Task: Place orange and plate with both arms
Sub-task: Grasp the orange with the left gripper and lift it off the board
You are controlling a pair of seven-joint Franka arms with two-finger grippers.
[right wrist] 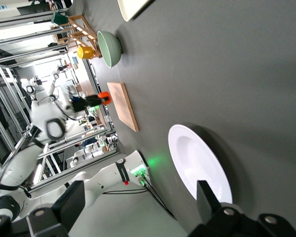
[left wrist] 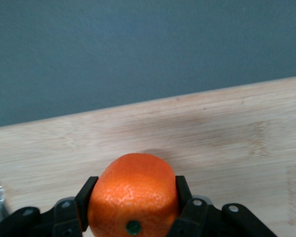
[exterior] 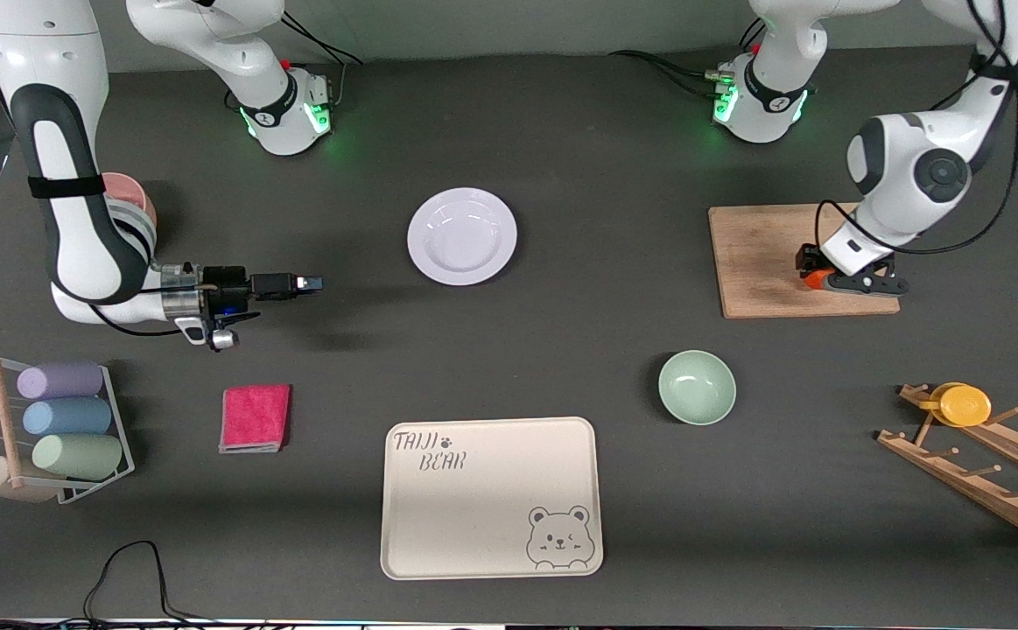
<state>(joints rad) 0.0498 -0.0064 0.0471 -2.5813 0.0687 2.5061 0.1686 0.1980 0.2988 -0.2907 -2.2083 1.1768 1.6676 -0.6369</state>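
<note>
The orange [left wrist: 133,190] sits between the black fingers [left wrist: 86,192] of my left gripper [left wrist: 133,193], which is shut on it. This happens low over the wooden cutting board [exterior: 762,254], where the orange [exterior: 817,279] shows under the left gripper [exterior: 824,281]. The plate [exterior: 462,236], white and glossy, lies flat mid-table with nothing on it. My right gripper [exterior: 312,283] hovers open and level over the bare table, toward the right arm's end, its fingertips pointing at the plate [right wrist: 200,168].
A pale green bowl [exterior: 697,387] and a beige bear tray [exterior: 491,499] lie nearer the front camera. A pink cloth [exterior: 255,417] and a rack of coloured cups [exterior: 62,420] are at the right arm's end. A wooden rack with a yellow cup [exterior: 964,404] is at the left arm's end.
</note>
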